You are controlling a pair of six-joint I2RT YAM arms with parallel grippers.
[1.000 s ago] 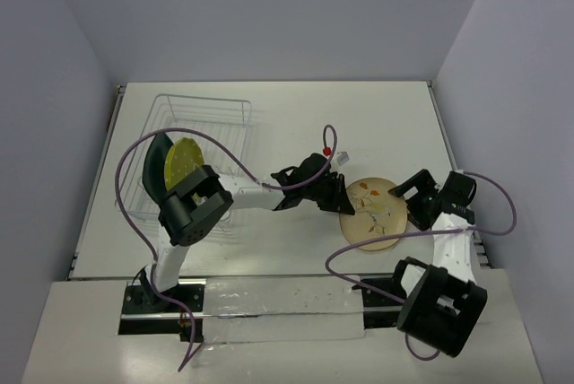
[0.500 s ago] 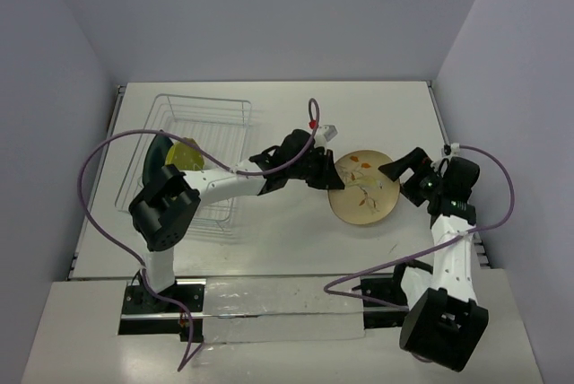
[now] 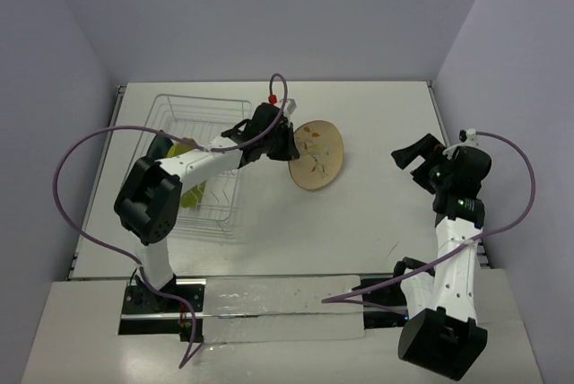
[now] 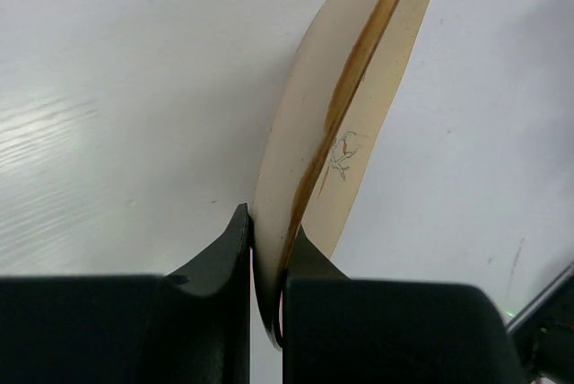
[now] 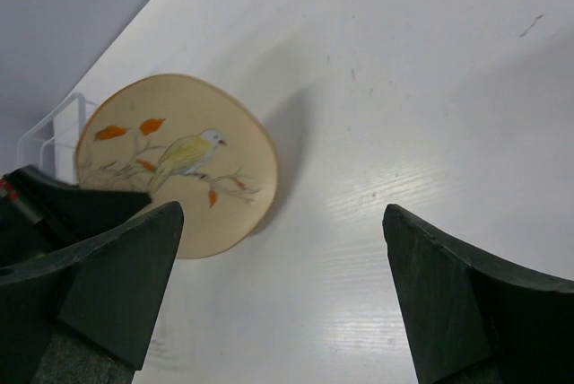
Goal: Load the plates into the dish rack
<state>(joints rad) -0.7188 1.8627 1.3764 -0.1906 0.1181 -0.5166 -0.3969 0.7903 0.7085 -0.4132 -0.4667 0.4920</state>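
Jaws of the left gripper (image 4: pixel 267 222) pinch the rim of the cream plate (image 3: pixel 318 153), holding it tilted on edge over the table (image 3: pixel 377 110), just right of the dish rack (image 3: pixel 204 113) (bird-and-leaf face toward the right arm). A yellow-green plate (image 3: pixel 186 149) sits in the rack, partly behind the left arm. The right gripper (image 3: pixel 417 164), well apart at the right, is spread wide and holds nothing.
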